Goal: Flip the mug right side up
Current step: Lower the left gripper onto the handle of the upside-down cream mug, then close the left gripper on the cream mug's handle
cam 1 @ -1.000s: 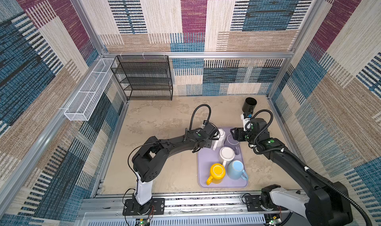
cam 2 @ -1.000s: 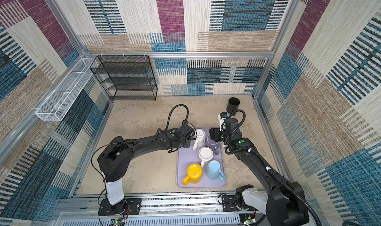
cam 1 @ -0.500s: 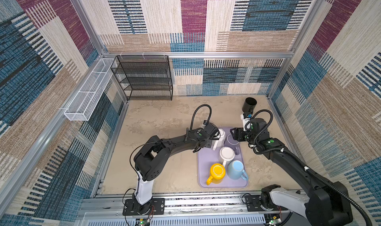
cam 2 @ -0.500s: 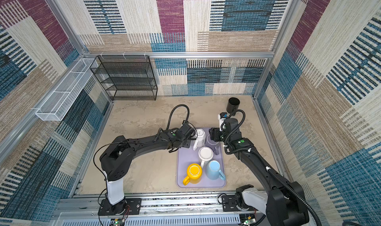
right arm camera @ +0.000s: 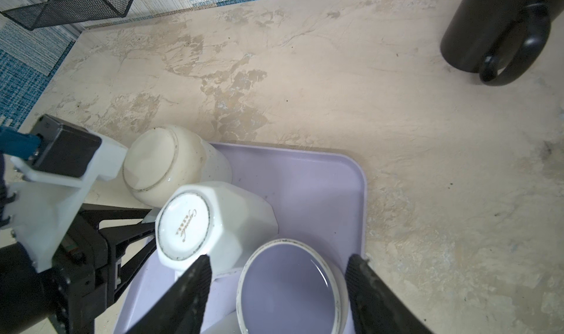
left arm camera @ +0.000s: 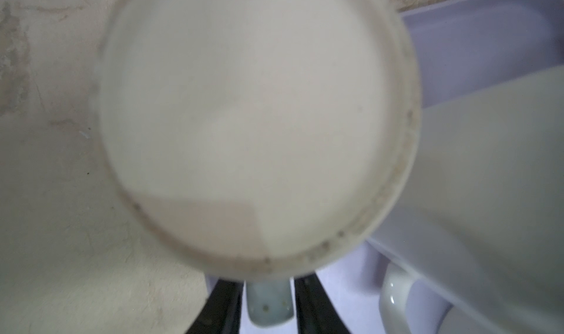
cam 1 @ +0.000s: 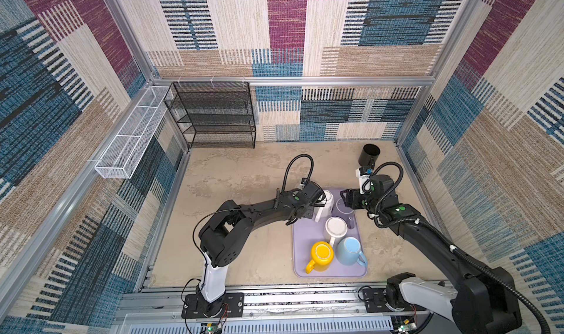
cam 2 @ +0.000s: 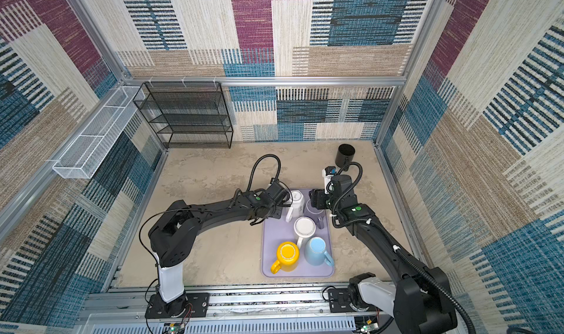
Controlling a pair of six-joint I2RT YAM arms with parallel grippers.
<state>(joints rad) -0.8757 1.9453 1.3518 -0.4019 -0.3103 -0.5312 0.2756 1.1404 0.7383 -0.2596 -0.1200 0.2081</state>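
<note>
Lavender plastic marks the spot in both top views: a tray on the desk, packed with mugs standing bottom-up. The cream mug, which we take for the one to turn, sits at the tray's far left corner. The left arm reaches it from the left, and the right arm comes in from the right. A black mug stands open end up at the far right, off the tray.

From the left wrist, the cream mug's base fills the blurred picture. Its handle lies between the left jaws, which draw close on both sides; we read that as a grip not yet closed on the handle.

From the right wrist, the right jaws stand open astride a lavender mug without clamping it. A white faceted mug sits just beside the cream one, perhaps touching.

Our worry is the crowding. A pinch on a thin handle lets the mug swing as it lifts, so it could topple the faceted neighbour or catch the tray's rim. The arms also work very near each other, and a wide flip could strike the right jaws.
</note>
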